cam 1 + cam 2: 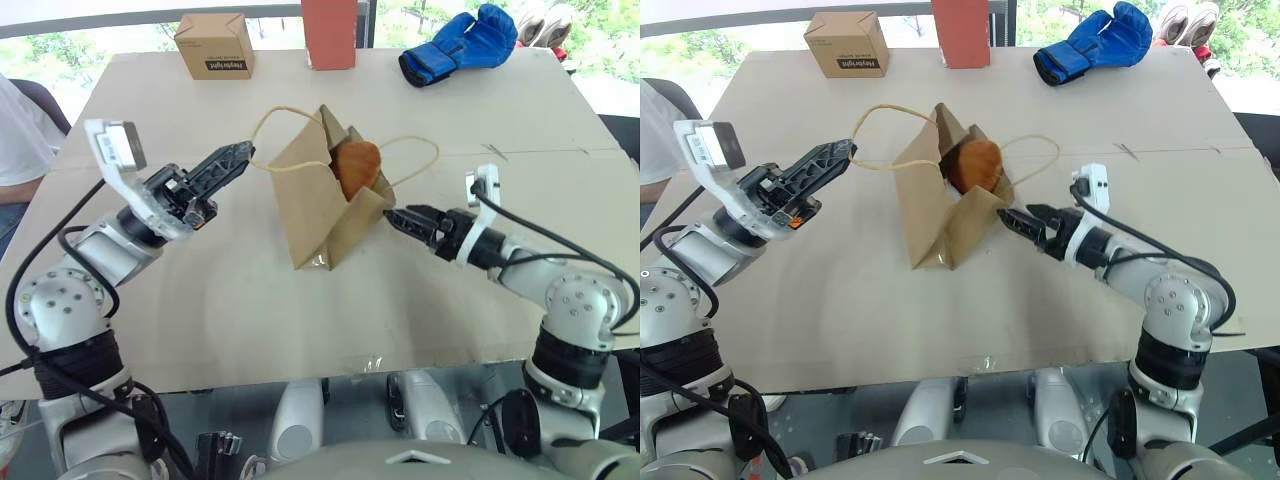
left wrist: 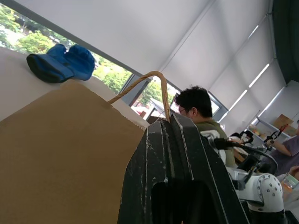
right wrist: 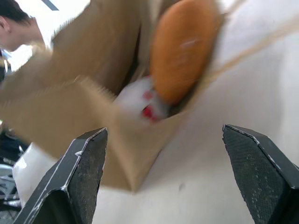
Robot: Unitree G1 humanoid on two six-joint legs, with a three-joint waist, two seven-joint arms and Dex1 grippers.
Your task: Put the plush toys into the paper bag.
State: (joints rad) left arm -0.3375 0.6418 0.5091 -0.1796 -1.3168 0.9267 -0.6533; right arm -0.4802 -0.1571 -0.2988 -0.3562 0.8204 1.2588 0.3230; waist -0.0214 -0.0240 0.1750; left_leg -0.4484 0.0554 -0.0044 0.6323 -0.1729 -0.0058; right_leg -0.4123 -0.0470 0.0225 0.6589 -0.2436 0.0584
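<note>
The left gripper was pinched shut on one loop handle of the bag, tugging it aside. The right gripper stood wide and empty, just beside the bag's mouth. Inside, the orange toy sat high at the opening with the white toy tucked under it, so the job looked nearly done. The table lay bare around the bag; the box and glove sat well off along the far edge.
</note>
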